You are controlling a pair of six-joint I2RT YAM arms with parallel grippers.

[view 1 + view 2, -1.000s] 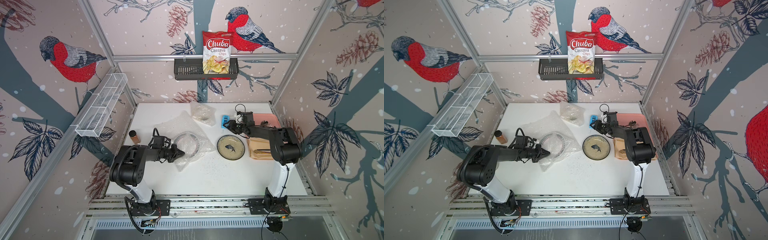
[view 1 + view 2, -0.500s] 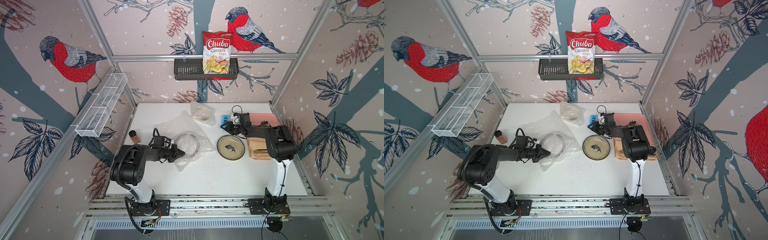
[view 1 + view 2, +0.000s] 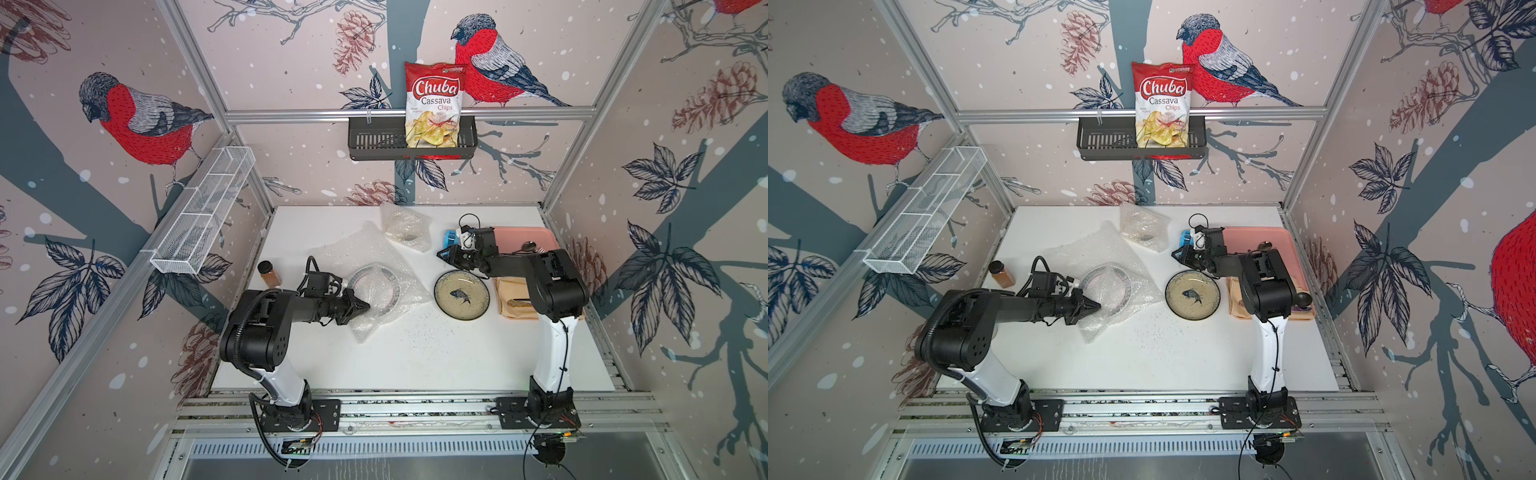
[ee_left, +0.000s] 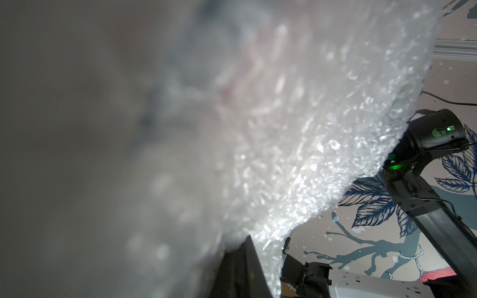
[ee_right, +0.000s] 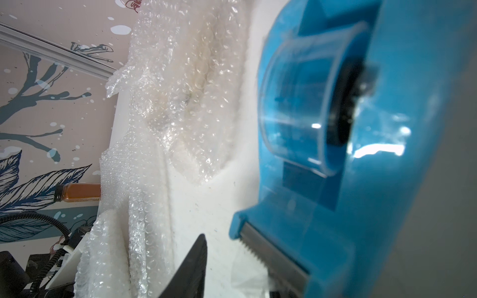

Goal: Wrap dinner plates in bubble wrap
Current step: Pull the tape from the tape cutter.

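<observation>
The right gripper (image 3: 445, 253) has moved to the blue plastic tape holder (image 3: 451, 238); if it holds tape cannot be told. The left gripper (image 3: 362, 306) stays pinched on the clear bubbly wrap sheet (image 3: 353, 253) over the round dark-rimmed plate (image 3: 395, 282). Taping seems next.

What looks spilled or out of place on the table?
Fine dark specks lie scattered on the white tabletop in front of the round cream fish-painted plate and the clear crinkled bubble wrap sheet, like spilled grains.
</observation>
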